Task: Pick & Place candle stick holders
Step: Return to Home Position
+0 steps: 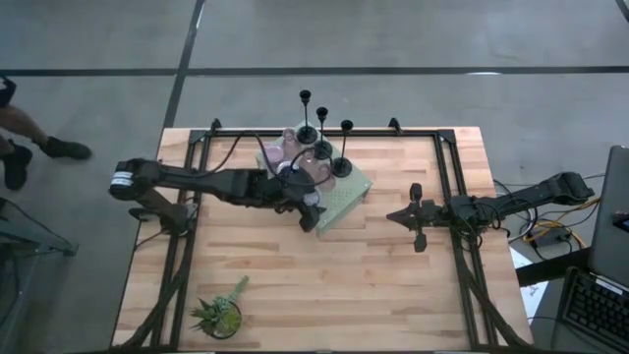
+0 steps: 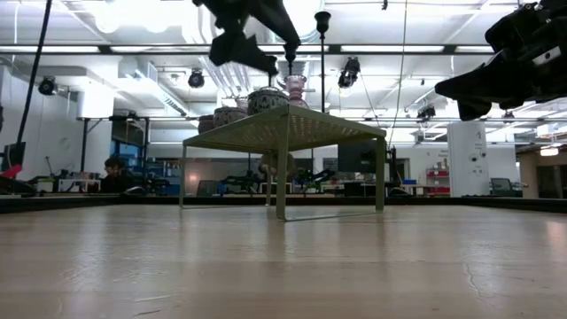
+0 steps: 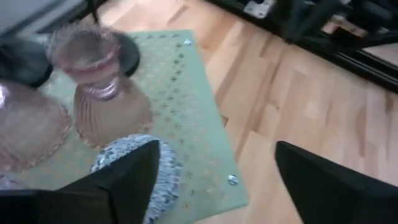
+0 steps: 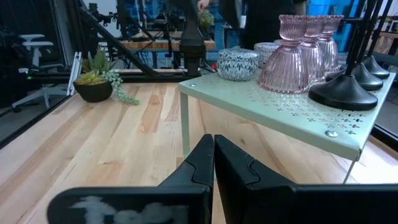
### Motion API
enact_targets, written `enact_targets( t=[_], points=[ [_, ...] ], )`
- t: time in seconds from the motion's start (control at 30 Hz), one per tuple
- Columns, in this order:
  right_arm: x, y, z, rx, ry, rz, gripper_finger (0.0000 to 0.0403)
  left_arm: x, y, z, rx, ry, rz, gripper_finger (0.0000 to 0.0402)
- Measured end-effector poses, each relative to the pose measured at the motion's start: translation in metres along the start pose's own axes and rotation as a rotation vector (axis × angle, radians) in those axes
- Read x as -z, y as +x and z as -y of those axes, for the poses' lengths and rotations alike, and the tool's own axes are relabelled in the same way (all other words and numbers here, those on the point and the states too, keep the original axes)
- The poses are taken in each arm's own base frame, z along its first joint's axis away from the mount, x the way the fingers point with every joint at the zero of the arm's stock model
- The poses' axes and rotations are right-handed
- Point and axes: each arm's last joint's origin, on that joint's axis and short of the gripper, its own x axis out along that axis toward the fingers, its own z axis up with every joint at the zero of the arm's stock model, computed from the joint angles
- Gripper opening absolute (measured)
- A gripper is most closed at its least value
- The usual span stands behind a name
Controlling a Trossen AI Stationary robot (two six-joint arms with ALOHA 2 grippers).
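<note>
The high view looks straight down on the wooden table [image 1: 393, 285] from well above; the low view sits at table-top height, facing level across to the green perforated stand [image 2: 292, 124] and the room behind. The left wrist view looks steeply down, close over the stand's corner; the right wrist view faces it level, farther off; both share the pink glass holders [image 4: 292, 56]; all four share the stand.

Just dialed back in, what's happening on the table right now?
Nothing is being held. The black holders, pink holders and cups all sit on the green stand. The left gripper hovers open over the stand's edge. The right gripper is shut, waiting apart at the table's right side.
</note>
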Motion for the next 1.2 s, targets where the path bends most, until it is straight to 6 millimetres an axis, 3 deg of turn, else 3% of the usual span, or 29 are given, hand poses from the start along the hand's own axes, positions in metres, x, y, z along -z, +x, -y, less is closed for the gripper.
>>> enact_targets(
  t=[0.23, 0.47, 0.63, 0.73, 1.03, 1.2],
  points=[
    [0.0, 0.0, 0.0, 0.0, 0.001, 0.0, 0.0008, 0.004, -0.026, 0.015, 0.009, 0.107, 0.064, 0.0168],
    [0.0, 0.0, 0.0, 0.0, 0.0, -0.001, 0.0008, 0.033, -0.035, 0.034, 0.057, 0.245, 0.116, 0.0013],
    [0.0, 0.0, 0.0, 0.0, 0.0, -0.001, 0.0008, 0.058, -0.05, 0.041, 0.17, 0.303, 0.233, 0.0013],
    [0.0, 0.0, 0.0, 0.0, -0.001, -0.002, 0.0008, 0.076, -0.057, 0.035, 0.223, 0.323, 0.293, 0.0011],
    [0.0, 0.0, 0.0, 0.0, 0.0, -0.002, 0.0008, 0.138, -0.072, -0.027, 0.179, 0.331, 0.289, 0.0012],
    [0.0, 0.0, 0.0, 0.0, 0.0, -0.002, 0.0008, 0.169, -0.071, -0.052, 0.234, 0.281, 0.421, 0.0017]
  ],
)
